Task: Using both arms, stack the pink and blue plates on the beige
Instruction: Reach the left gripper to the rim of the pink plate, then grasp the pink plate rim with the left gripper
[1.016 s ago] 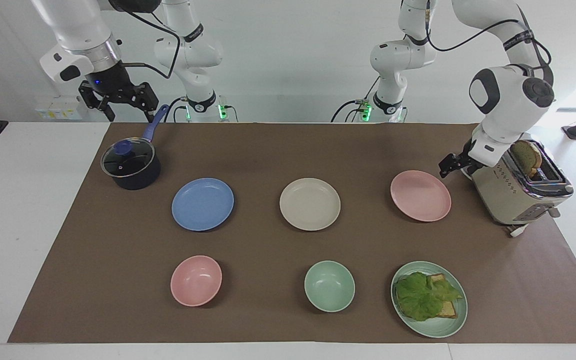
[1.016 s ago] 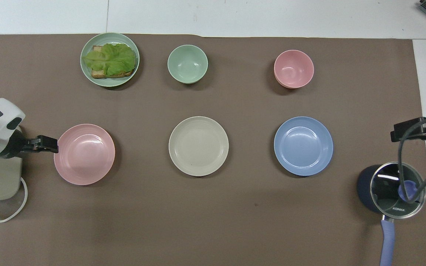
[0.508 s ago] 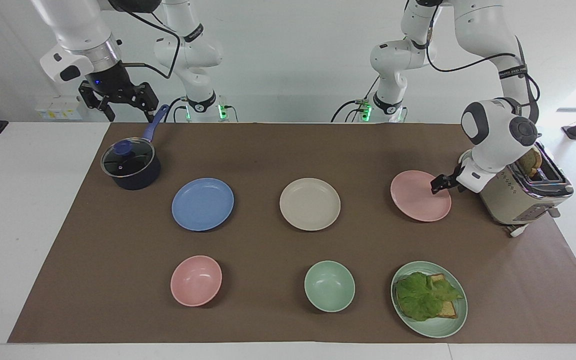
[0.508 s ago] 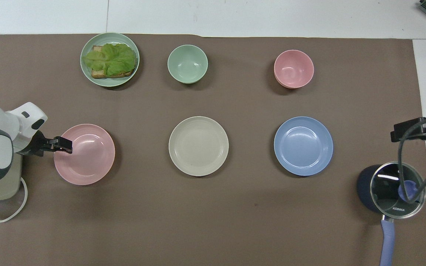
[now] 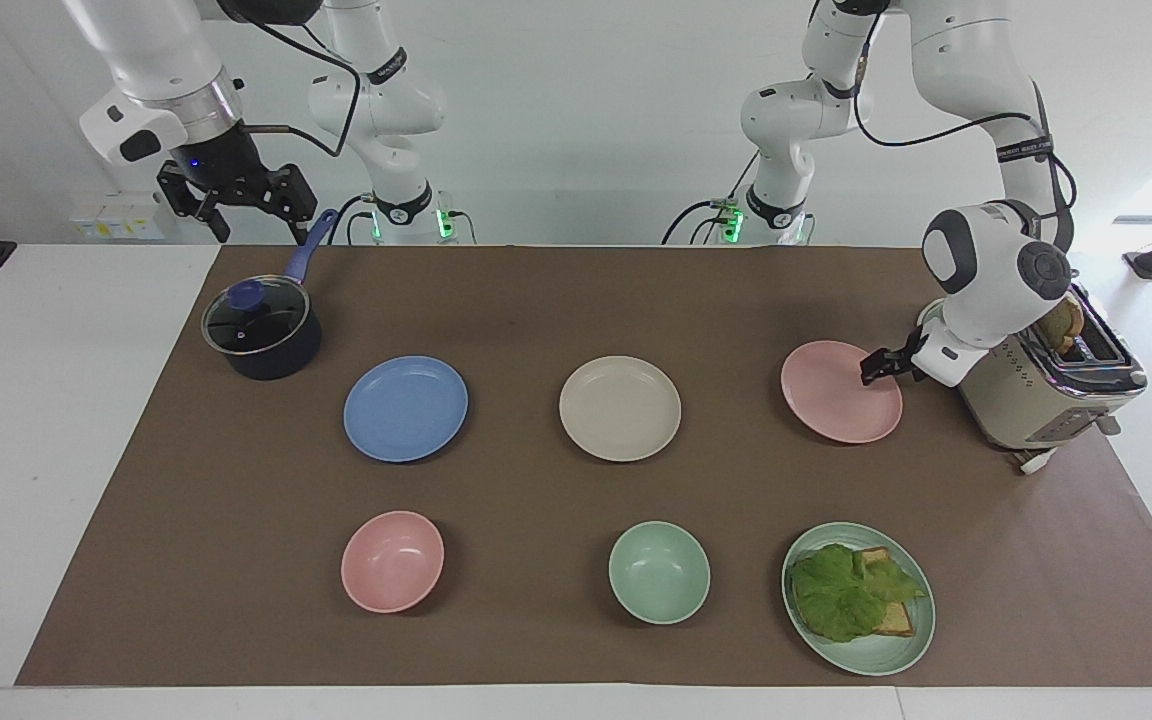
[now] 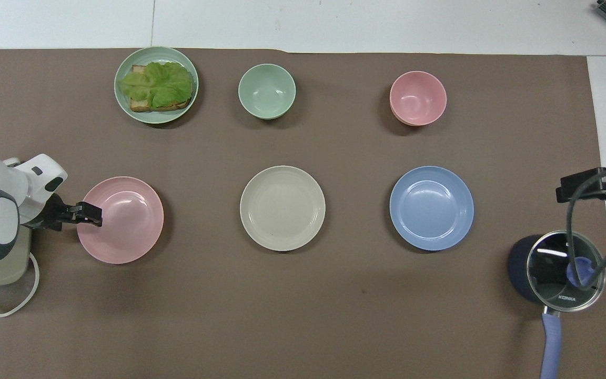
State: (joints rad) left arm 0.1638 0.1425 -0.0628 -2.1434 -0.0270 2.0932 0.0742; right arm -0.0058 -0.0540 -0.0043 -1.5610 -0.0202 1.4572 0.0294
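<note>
Since a second ago, your left gripper (image 5: 874, 368) has dropped from beside the toaster (image 5: 1036, 395) to the rim of the pink plate (image 5: 836, 395) at the edge toward the left arm's end of the table; its jaws are apart and it grips nothing yet. Whether a fingertip touches the rim, you cannot tell.

Going left to right across the facing view: your right gripper (image 5: 241, 200) waits in the air above the pot (image 5: 261, 335), jaws spread and empty. The blue plate (image 5: 405, 408) lies flat on the brown mat (image 5: 536, 300), untouched. The beige plate (image 5: 620, 408) sits mid-table with nothing on it. The pink plate lies flat on the mat, well apart from the beige one.

So nothing is stacked. You have both lifts and both placements left; the pink plate's pickup looks like the step in hand.
</note>
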